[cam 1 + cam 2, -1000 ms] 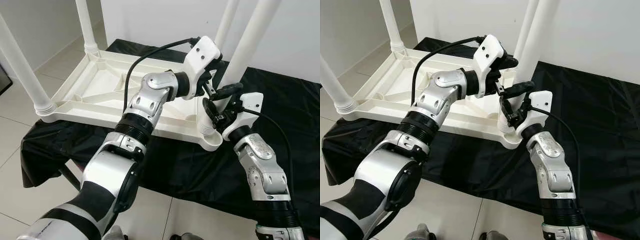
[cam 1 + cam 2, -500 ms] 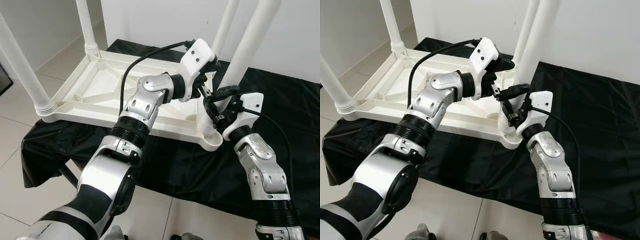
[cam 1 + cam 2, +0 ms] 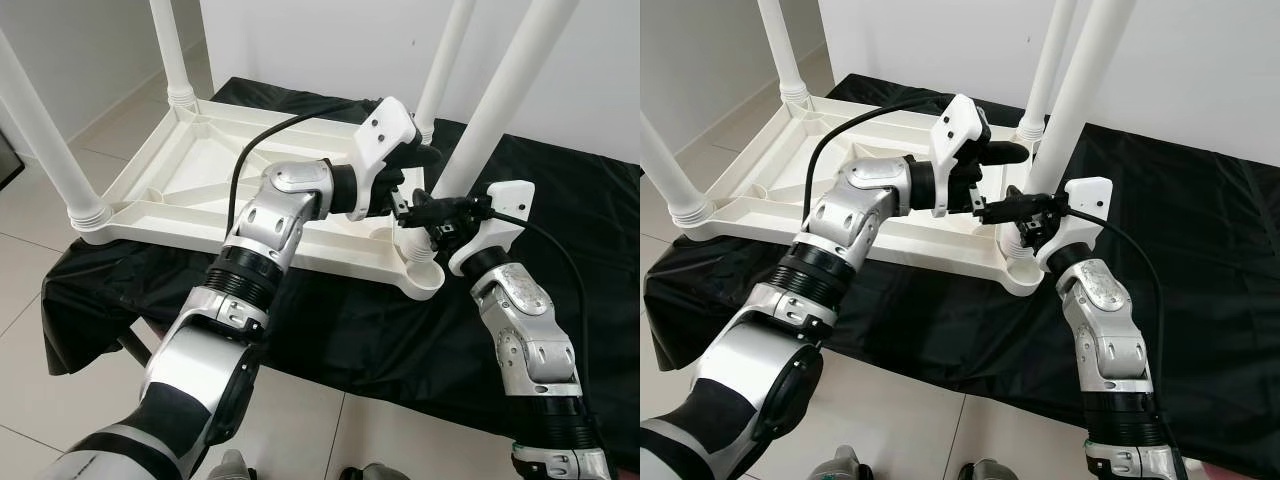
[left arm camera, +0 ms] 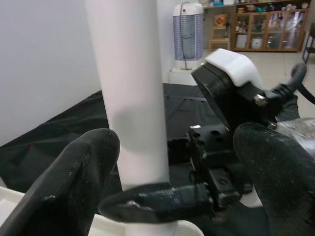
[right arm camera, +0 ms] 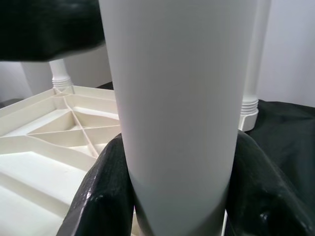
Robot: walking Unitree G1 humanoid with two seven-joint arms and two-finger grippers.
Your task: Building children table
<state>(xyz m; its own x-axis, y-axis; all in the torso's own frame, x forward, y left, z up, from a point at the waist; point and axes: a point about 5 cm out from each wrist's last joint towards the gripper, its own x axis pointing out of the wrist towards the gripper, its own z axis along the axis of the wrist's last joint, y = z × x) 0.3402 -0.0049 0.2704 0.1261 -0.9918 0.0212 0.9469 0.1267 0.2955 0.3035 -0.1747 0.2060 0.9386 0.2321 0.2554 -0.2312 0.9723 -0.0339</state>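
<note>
between my right claw's (image 3: 428, 207) fingers (image 5: 106, 196) sits the white table leg (image 5: 177, 108), pinched near its socket on the upturned tabletop (image 3: 215, 165). left claw (image 3: 405, 172) spread beside it. left wrist reveals a cabinet (image 4: 263, 30) beyond the black cloth (image 3: 600, 190).

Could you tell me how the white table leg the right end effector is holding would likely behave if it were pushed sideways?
The leg looks like a smooth, stiff plastic tube, so it would probably not bend. It may slip within the right end effector, whose fingers clasp its bare round surface. Being tall on a narrow corner socket, it might lean or wobble if not fully seated.
</note>
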